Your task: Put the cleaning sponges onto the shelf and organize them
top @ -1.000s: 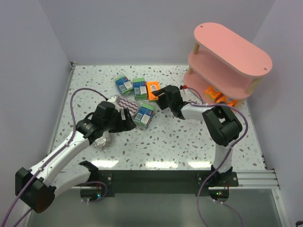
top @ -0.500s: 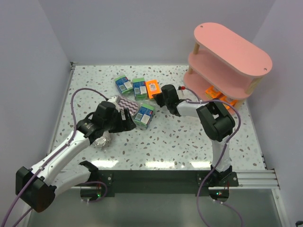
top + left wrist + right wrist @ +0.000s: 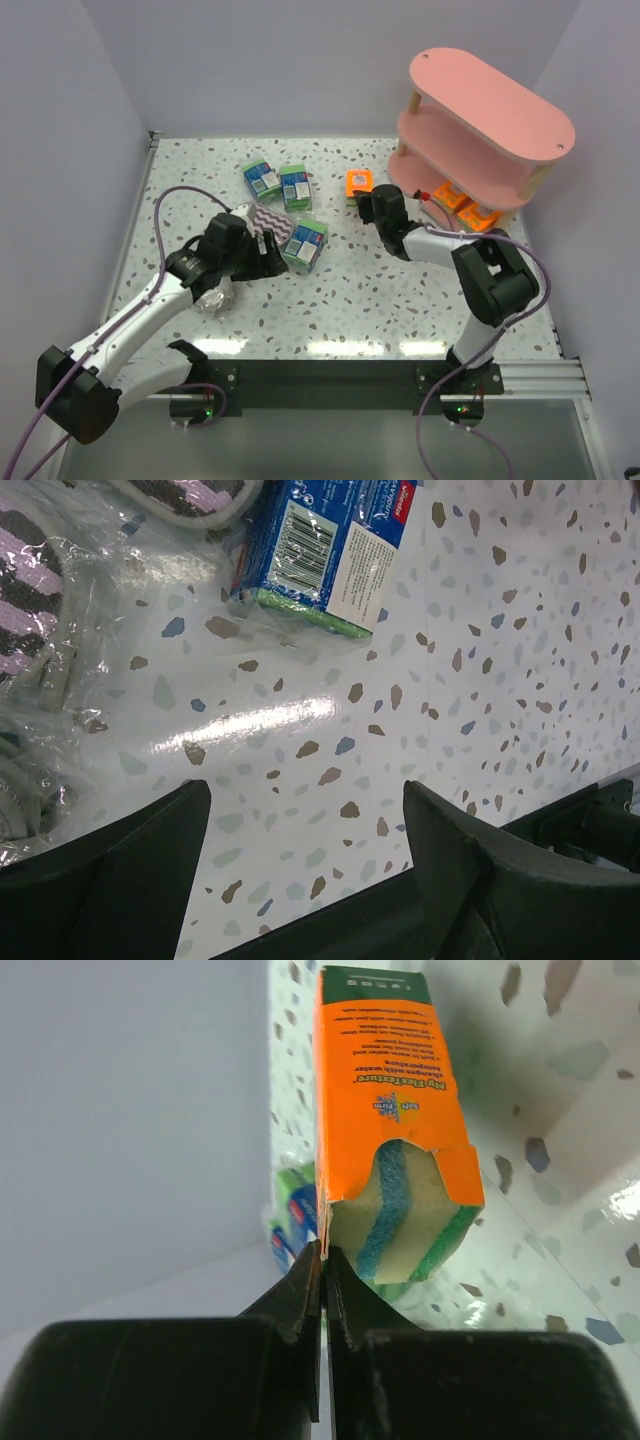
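Orange pack (image 3: 358, 183) shifted frame-right toward shelf (image 3: 490, 100), long axis pointing away from right pincer (image 3: 322, 1260) clamped on its corner; left pincer (image 3: 305, 792) apart.

Zigzag sponge (image 3: 25, 590) half off-frame, L edge

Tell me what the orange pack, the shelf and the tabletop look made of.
Orange pack: printed card sleeve; its cut-out shows porous yellow foam with blue and green layers. Shelf: matte pink boards, likely painted, on pale wood-looking posts. Tabletop: glossy speckled terrazzo look, reflecting lights; stone or laminate unclear.
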Motion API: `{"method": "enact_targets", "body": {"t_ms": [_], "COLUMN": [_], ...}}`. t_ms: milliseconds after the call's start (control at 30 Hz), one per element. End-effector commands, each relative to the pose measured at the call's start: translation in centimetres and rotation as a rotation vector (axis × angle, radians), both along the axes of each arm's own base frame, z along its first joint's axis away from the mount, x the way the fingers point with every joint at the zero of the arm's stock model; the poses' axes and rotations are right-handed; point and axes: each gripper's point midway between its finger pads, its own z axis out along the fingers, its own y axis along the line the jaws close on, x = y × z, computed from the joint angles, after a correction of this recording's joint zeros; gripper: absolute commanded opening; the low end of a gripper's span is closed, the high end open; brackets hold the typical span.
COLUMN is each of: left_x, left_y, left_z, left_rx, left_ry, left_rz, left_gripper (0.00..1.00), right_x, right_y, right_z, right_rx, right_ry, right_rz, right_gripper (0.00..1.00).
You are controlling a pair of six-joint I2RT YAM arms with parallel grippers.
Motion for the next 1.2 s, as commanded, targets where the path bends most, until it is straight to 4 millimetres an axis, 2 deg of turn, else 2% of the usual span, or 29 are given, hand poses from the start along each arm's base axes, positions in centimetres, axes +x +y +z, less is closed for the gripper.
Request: {"method": "enact_targets", "body": {"t_ms": [0,67,167,500,533,567,633,667,900,1167], "left_x": [0.5,0.6,0.6,0.5,0.5,0.6,0.6,0.6,0.7,1.0], "left_y": [-0.6,-0.8,-0.9,-0.8,-0.8,-0.8,-0.7,-0.7,-0.6,-0.8], "left_z": [0.4,0.5,0.7,0.6,0.6,0.6,0.6,0.7,0.6,0.2], "left_rx": [-0.019,-0.023,-0.023,0.003,0.009,0.014,0.027,0.033,0.051,0.063], "left_ry": [-0.014,-0.016,-0.019,-0.002,0.001,0.003,0.008,0.006,0.014,0.028], "left_rz": [-0.027,-0.036,-0.041,-0.067,-0.069,-0.073,-0.078,-0.083,-0.088,-0.102], "left_gripper": [0.82,0.82,0.82,0.81,0.81,0.81,0.81,0.81,0.81,0.81], "right_x": [0.5,0.3,0.2,2.1,2.5,2.9,3.7,3.9,4.1,5.6], "right_y": [-3.6,-5.4,-7.4,-13.1,-13.1,-13.1,-13.2,-13.2,-14.7,-15.0], "right_z": [4.9,4.7,5.5,5.3,5.6,4.6,4.4,3.7,1.3,1.2], "right_rx": [0.035,0.019,0.024,-0.039,-0.037,-0.048,-0.036,-0.047,-0.074,-0.079], "right_ry": [-0.102,-0.096,-0.125,-0.158,-0.167,-0.149,-0.149,-0.138,-0.095,-0.069], "right_rz": [-0.143,-0.207,-0.279,-0.500,-0.512,-0.517,-0.529,-0.536,-0.631,-0.693], "right_gripper": [0.00,0.00,0.00,0.00,0.00,0.00,0.00,0.00,0.00,0.00]}}
